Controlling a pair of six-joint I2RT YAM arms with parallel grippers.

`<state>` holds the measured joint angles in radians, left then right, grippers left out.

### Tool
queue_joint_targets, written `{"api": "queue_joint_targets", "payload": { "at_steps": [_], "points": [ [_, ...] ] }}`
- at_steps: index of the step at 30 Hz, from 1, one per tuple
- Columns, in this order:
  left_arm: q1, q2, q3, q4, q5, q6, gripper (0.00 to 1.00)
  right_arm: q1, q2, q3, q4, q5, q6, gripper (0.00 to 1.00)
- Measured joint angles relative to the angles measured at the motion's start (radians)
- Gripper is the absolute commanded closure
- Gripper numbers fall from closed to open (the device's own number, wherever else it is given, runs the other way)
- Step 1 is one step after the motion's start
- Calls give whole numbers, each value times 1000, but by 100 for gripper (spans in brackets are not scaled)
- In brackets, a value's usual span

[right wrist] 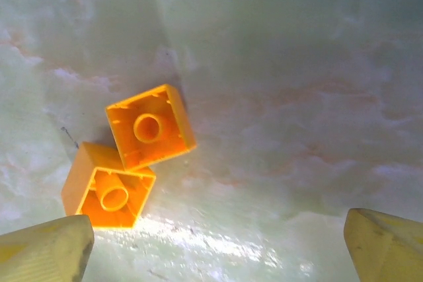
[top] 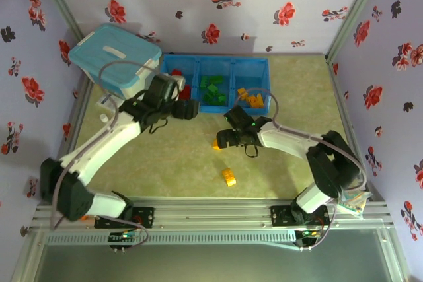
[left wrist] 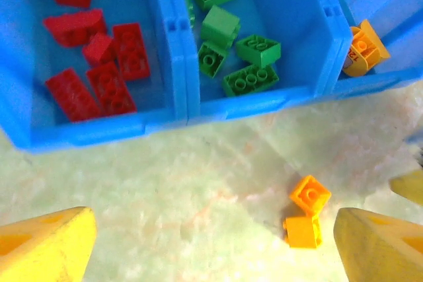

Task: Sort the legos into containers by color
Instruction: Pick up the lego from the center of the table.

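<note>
Nearest the arm bases, 1 yellow-orange brick (top: 229, 176) lies alone on the worktop (top: 165, 170). Farther in, the right jaws hang over 2 orange bricks (right wrist: 151, 127) that lie hollow side up and touch each other. The right fingers (right wrist: 46, 252) stand wide apart, released, with nothing between them, and the pair lies nearer one finger than the other. To the left and a little farther, the left jaws are released too. Their yellow fingers (left wrist: 46, 246) are spread over bare worktop just short of the near wall of the tray (left wrist: 99, 130) and grasp nothing, and the same 2 bricks lie just beside one of them. The blue tray stands at the far side, its 3 compartments in a row. Red bricks (left wrist: 111, 88) lie loose in the left one and green bricks (left wrist: 250, 78) in the middle one. More orange bricks (top: 251, 99) lie in the right one, and 1 of these rests against that compartment's near wall. Left of the tray, close beside it, stands a white tub (top: 115, 57) with a light-blue lid, in the far left corner.
</note>
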<state>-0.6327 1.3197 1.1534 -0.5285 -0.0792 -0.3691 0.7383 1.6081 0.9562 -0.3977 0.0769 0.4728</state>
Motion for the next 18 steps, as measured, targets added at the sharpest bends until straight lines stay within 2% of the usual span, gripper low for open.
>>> {"api": "queue_joint_targets", "payload": {
  "at_steps": [4,10,18],
  "points": [
    [-38,-113,-173,2,-7,-53,19,6,98,72,19,1,1,6],
    [-63,-209,-320,-4,-11,-121,24,21,219,173,32,1,2,12],
    [-82,-237,-349,0,-18,-156,29,35,286,222,0,41,19,46]
  ]
}}
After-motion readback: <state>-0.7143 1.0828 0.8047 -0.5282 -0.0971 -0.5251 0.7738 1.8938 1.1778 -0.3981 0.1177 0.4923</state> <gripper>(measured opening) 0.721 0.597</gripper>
